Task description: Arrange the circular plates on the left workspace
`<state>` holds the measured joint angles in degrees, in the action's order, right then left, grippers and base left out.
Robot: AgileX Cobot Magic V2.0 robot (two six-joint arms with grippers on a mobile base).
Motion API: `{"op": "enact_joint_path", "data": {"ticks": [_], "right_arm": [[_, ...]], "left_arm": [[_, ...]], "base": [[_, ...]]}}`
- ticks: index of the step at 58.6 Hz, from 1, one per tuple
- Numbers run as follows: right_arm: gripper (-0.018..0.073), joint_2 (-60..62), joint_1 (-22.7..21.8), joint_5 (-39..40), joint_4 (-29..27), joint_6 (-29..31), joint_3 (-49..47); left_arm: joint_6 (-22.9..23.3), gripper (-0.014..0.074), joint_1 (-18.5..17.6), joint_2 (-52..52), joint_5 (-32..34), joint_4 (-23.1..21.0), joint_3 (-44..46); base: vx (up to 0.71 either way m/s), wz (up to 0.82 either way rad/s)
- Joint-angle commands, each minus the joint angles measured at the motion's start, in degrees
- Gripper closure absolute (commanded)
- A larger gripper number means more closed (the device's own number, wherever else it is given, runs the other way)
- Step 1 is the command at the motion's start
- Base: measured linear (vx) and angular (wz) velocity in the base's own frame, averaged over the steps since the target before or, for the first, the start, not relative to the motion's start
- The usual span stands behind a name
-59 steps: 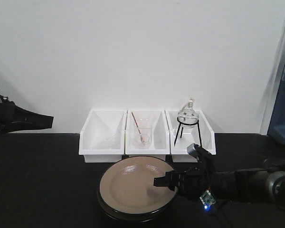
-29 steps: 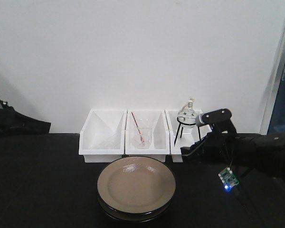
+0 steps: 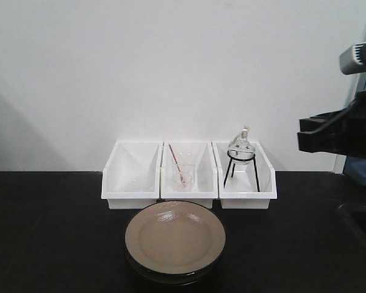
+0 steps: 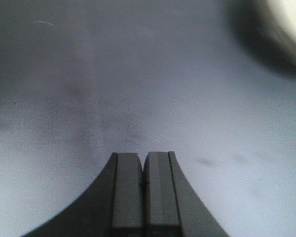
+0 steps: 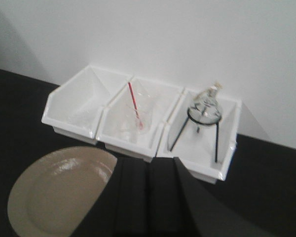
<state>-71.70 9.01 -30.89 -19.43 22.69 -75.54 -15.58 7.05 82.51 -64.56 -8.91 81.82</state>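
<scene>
- Circular plates (image 3: pixel 174 240): beige, dark-rimmed, stacked one on the other on the black countertop (image 3: pixel 49 232), just in front of the middle bin; no gripper touches them.
- Right gripper (image 5: pixel 148 195): raised well above and to the right of the plates, fingers pressed together, nothing between them; in the front view it shows as a dark shape at the right edge.
- Left gripper (image 4: pixel 143 190): fingers closed on each other, empty; a blurred surface and the edge of a round pale object behind it.
- White bins (image 3: pixel 189 174): three in a row against the wall.
- Left bin: nothing clear inside.
- Middle bin: a beaker (image 3: pixel 183 172) with a red rod (image 5: pixel 134 105).
- Right bin: a round glass flask (image 3: pixel 241 146) on a black tripod stand.
</scene>
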Motion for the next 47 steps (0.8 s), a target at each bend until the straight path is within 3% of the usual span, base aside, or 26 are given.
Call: {"op": "enact_joint_path", "data": {"ticks": [1,9,14,24,31,47], "right_arm": [[0.0563,5.0,-0.1,-1.2,10.5,-9.9,-1.5],[0.0563,12.8,-0.1,2.6,13.7,-11.6,5.3],[0.0563,19.0,-0.1,8.6,13.7,-11.4,12.7],[0.0563,30.4,-0.1,20.3,13.7,-10.9,27.2],[0.0563,35.6,-0.1,24.6,13.7,-10.9,33.7],[0.0561,38.9,-0.1,28.2,13.5,-10.8,40.8]], "left_arm": [[0.9,0.0597,-0.2,-7.5,12.0,-1.2,-4.7],[-0.7,0.0597,-0.2,-18.4,26.9,-4.7,-17.9],[-5.8,0.0597,-0.2,-26.5,35.6,-8.8,-28.2],[-14.9,0.0597,-0.2,-42.1,45.2,-17.2,-42.2],[-19.0,0.0597,-0.2,-51.0,47.1,-22.5,-48.1],[-18.7,0.0596,-0.2,-59.7,46.0,-24.1,-52.3]], "base": [[0.0,0.0],[0.0,0.0],[0.0,0.0],[0.0,0.0],[0.0,0.0],[0.0,0.0]]}}
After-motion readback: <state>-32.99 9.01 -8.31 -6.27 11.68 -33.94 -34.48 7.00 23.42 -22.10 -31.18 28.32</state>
